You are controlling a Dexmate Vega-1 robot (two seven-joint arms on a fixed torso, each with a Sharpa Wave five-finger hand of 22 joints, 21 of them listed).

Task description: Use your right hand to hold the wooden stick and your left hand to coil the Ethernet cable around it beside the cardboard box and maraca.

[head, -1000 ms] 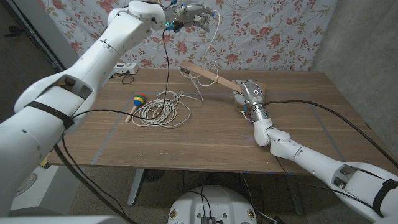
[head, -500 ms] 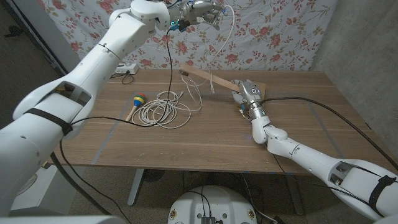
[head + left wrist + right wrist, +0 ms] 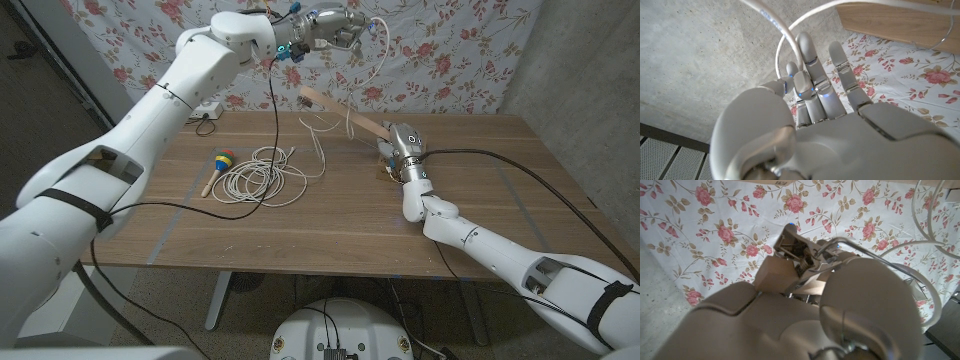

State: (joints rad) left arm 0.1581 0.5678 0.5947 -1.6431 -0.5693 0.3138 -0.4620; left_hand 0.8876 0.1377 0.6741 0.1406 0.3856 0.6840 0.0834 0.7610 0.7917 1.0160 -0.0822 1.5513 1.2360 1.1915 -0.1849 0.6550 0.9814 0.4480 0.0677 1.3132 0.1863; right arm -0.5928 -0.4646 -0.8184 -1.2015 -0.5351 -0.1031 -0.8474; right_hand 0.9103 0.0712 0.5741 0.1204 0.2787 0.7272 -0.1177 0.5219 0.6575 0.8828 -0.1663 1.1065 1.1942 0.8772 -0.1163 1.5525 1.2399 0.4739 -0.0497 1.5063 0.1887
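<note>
My right hand (image 3: 403, 156) grips the near end of the wooden stick (image 3: 335, 108), which slants up and to the left above the table's far side. The white Ethernet cable (image 3: 376, 52) rises from the stick in a loop to my left hand (image 3: 335, 22), which holds it high in front of the floral cloth. The rest of the cable lies as a loose coil (image 3: 262, 178) on the table. The maraca (image 3: 219, 164) lies left of the coil. In the left wrist view the cable (image 3: 784, 37) arcs past the fingers (image 3: 807, 55). In the right wrist view the stick (image 3: 776, 276) sits in my right hand (image 3: 805, 310).
A white power strip (image 3: 203, 110) sits at the table's (image 3: 330, 225) far left edge. A black lead hangs from my left arm down to the coil. The floral cloth (image 3: 450, 50) hangs behind the table. The cardboard box is mostly hidden behind my right hand.
My left hand has swung to the right, carrying the cable loop with it. The stick's far end has risen and shifted a little right. The coil has barely moved.
</note>
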